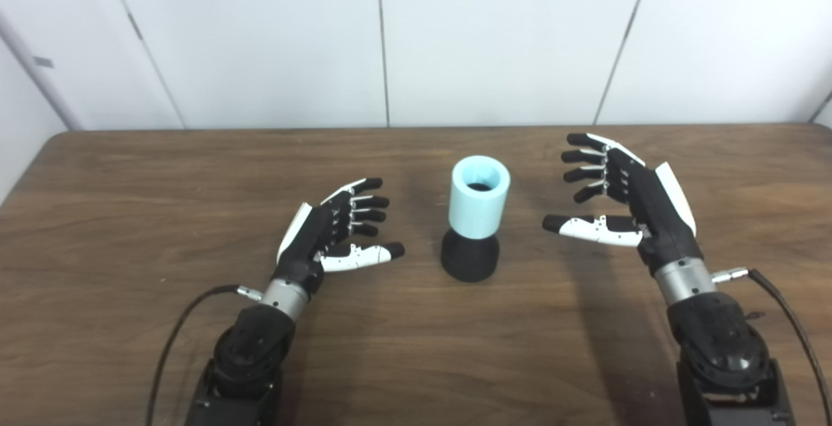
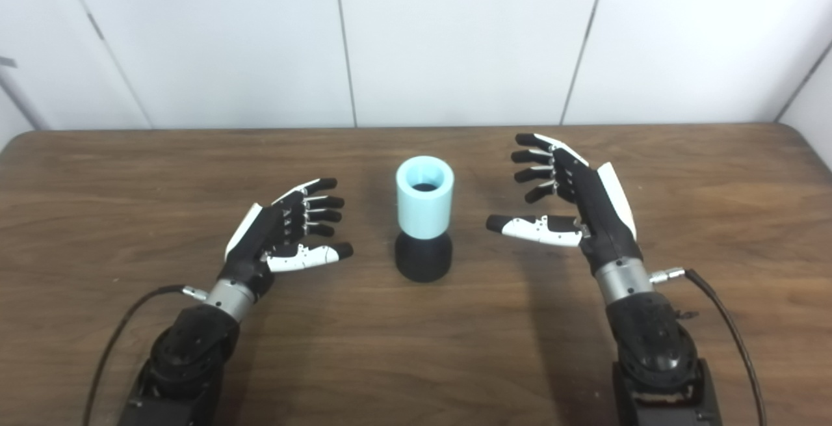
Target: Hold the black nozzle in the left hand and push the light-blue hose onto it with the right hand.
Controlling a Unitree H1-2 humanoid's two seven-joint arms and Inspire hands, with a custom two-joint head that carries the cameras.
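I see the light-blue hose [image 1: 480, 196] standing upright near the middle of the wooden table [image 1: 130, 185], seated on top of the black nozzle [image 1: 470, 257]. The nozzle's wide base rests on the tabletop, and the hose piece, a short open-topped cylinder, sits over its upper part so that only the dark flared bottom shows beneath it. Looking down the hose's open mouth I can make out something dark inside.

My left hand [image 1: 331, 231] hovers to the left of the pair, palm turned toward them, its fingers [image 1: 367, 201] spread and lightly curled with the thumb stretched toward the nozzle. It holds nothing and is clear of both parts, with bare table between thumb tip and nozzle base.

My right hand [image 2: 572, 198] sits to the right of the hose, a little farther back on the table than the left one. Its fingers [image 2: 530, 156] are lightly curled and its thumb points left toward the hose, stopping short of it. This hand too grips nothing.

Both forearms come in from the near edge, each with a black cable [image 1: 175, 335] trailing off its wrist. Behind the table stands a plain white panelled wall [image 1: 494, 36].
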